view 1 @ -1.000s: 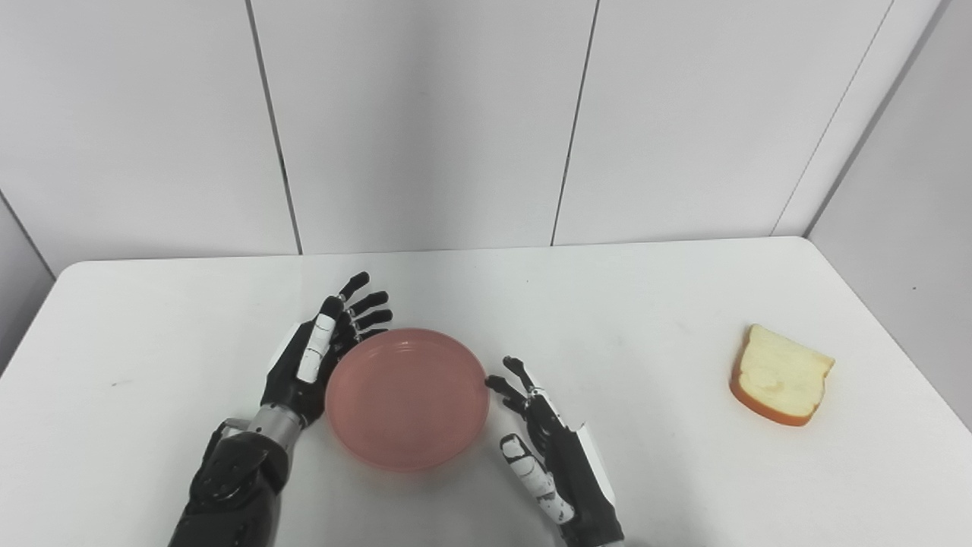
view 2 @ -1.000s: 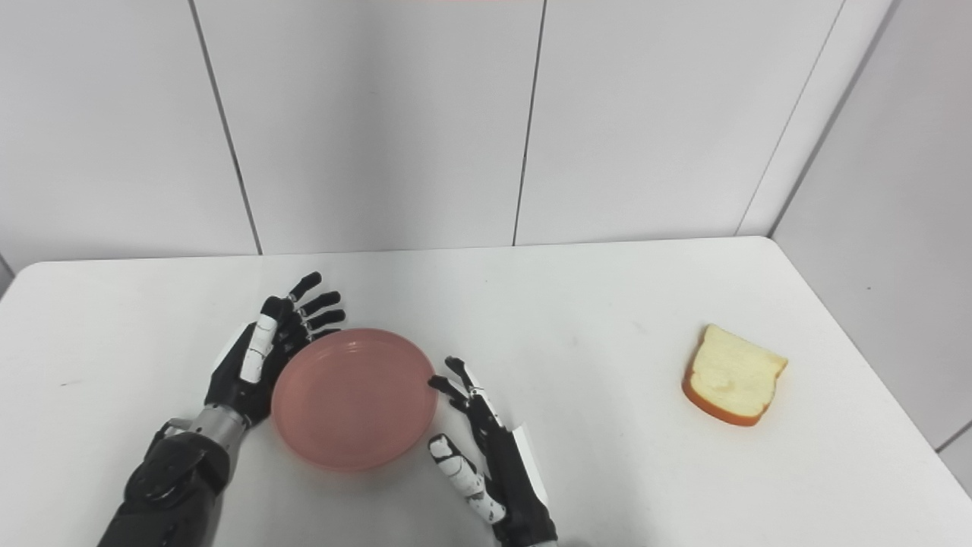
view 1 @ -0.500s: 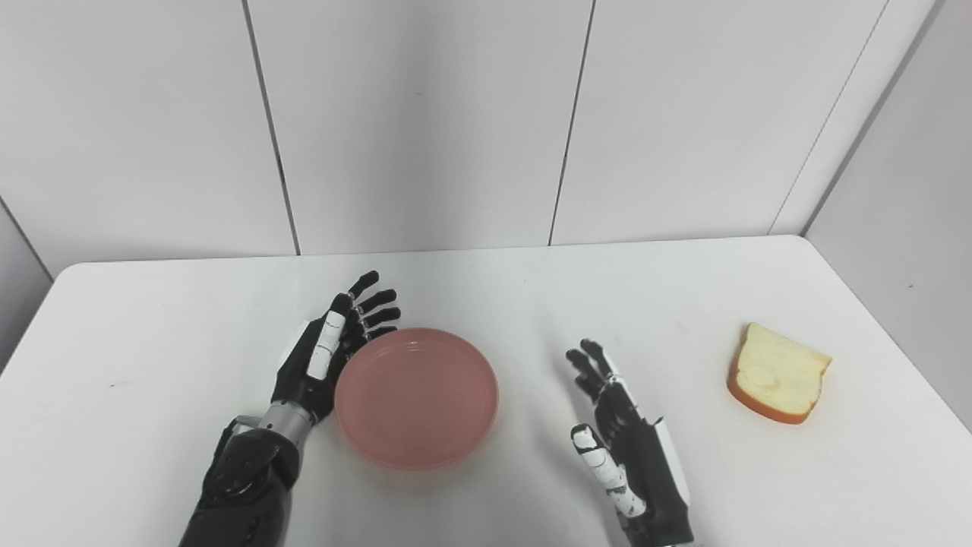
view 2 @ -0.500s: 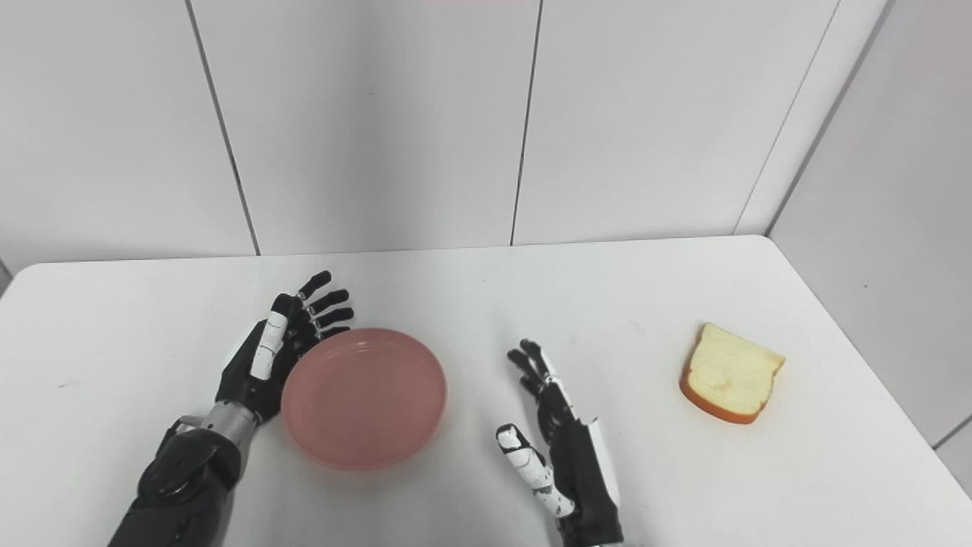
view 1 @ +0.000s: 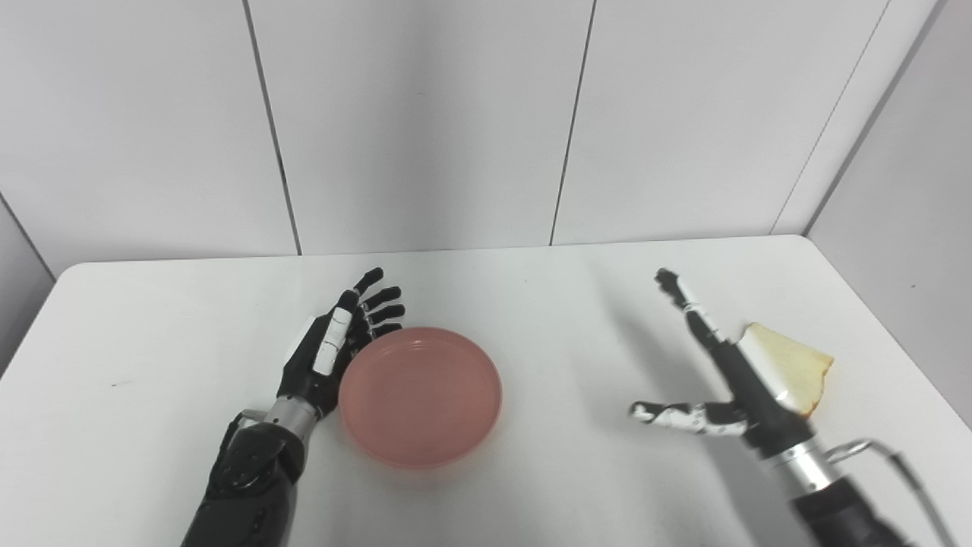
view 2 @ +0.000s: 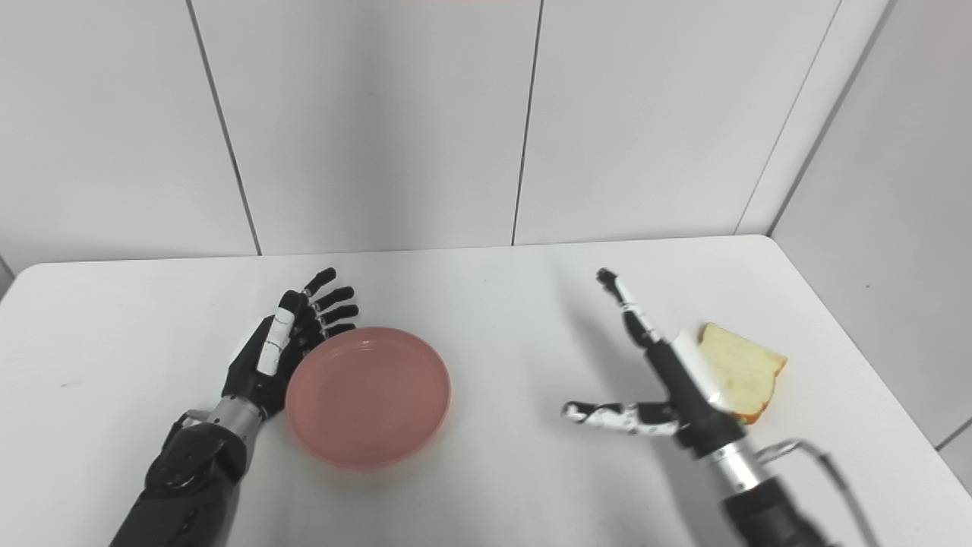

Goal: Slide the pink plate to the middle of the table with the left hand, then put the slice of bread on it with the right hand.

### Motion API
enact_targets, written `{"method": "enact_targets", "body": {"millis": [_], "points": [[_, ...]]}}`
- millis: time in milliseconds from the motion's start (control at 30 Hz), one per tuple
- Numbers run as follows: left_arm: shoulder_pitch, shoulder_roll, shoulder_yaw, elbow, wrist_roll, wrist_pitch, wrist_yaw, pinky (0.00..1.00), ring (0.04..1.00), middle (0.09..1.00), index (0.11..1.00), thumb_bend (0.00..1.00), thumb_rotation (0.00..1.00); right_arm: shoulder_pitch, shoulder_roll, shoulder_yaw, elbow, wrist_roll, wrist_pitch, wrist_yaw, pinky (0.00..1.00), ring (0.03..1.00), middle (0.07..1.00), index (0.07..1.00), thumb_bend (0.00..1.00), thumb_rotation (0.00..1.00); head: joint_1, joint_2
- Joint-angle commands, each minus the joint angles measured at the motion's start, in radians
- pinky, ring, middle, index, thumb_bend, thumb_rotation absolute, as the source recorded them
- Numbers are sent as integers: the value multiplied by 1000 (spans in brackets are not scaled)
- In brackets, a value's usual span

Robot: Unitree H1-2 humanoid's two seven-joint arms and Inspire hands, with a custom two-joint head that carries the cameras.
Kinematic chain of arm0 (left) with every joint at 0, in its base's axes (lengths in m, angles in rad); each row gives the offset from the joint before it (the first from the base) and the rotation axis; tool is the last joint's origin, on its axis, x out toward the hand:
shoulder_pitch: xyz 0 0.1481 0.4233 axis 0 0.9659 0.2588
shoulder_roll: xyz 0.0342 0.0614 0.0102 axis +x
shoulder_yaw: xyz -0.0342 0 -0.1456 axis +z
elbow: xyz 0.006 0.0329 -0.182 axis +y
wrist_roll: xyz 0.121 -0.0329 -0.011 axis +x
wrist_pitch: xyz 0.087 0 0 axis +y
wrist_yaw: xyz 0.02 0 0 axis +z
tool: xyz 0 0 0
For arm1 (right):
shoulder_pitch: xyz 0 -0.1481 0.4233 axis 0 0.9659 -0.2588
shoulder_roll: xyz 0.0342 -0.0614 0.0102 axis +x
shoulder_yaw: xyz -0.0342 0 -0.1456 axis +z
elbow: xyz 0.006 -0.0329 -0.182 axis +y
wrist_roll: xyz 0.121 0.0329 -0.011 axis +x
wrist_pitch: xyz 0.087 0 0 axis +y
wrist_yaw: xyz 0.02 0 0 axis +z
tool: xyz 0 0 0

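Observation:
The pink plate lies flat on the white table, a little left of the middle. My left hand is open, edge-on against the plate's left rim, fingers pointing away. The slice of bread lies at the right side of the table. My right hand is open and raised, thumb spread to the left, just left of the bread and covering its near left part. It holds nothing. The bread also shows in the right eye view.
A cable runs by my right forearm at the lower right. The table's right edge lies close behind the bread. White wall panels stand behind the table.
My right hand has swung from beside the plate's right rim across to the bread and risen. My left hand has nudged the plate slightly to the right.

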Motion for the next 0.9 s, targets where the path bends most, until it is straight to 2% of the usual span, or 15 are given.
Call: {"method": "enact_targets", "body": {"millis": [0,67,100,200,267,333,400,567,667,733,800,867], "points": [[57,-16,-2,60,10,11,5,744,803,845,900,878,899,-67,-122,7,-1,-54,-74,45,994,1000,1000,1000,972,398,-1,-1],[52,-16,1,73,6,8,2,748,800,841,896,878,895,-100,-207,23,6,-99,-67,93,996,1000,1000,1000,991,371,-3,-2],[51,-17,2,77,5,6,1,749,798,841,896,870,893,-114,-240,30,3,-113,-55,116,960,1000,1000,1000,998,319,-3,-3],[49,-17,1,83,6,0,-3,750,798,842,897,863,894,-163,-325,53,-10,-151,-22,184,938,1000,1000,1000,1000,308,-3,-2],[48,-17,1,88,7,-6,-4,749,798,841,898,864,892,-193,-360,65,-3,-150,-21,222,984,1000,1000,1000,1000,291,-2,-2],[46,-17,2,89,6,-6,-3,748,799,840,899,872,888,-229,-402,82,15,-172,-30,260,995,1000,1000,1000,1000,235,-1,-2],[46,-15,3,85,6,-1,-2,749,797,840,900,885,886,-262,-435,102,45,-196,-64,274,995,1000,1000,1000,1000,193,-1,-2],[46,-9,2,81,9,-5,-3,751,795,837,908,879,893,-334,-539,219,94,-289,-81,280,994,997,998,1000,1000,290,-4,-4],[43,-6,0,85,11,-10,-4,748,792,838,908,872,900,-349,-578,259,95,-312,-81,306,991,982,986,1000,1000,253,-5,-4],[43,-5,-1,83,13,-10,-4,746,790,836,910,866,904,-358,-599,282,92,-338,-81,326,999,982,983,1000,1000,263,-7,-3],[42,-4,-1,83,15,-9,-1,742,788,833,909,866,905,-370,-622,308,87,-375,-81,364,1000,982,982,1000,1000,286,-7,-3],[41,-3,-3,84,17,-12,-1,737,789,832,910,862,911,-382,-634,323,64,-392,-59,448,999,990,990,1000,1000,308,-9,0]]}}
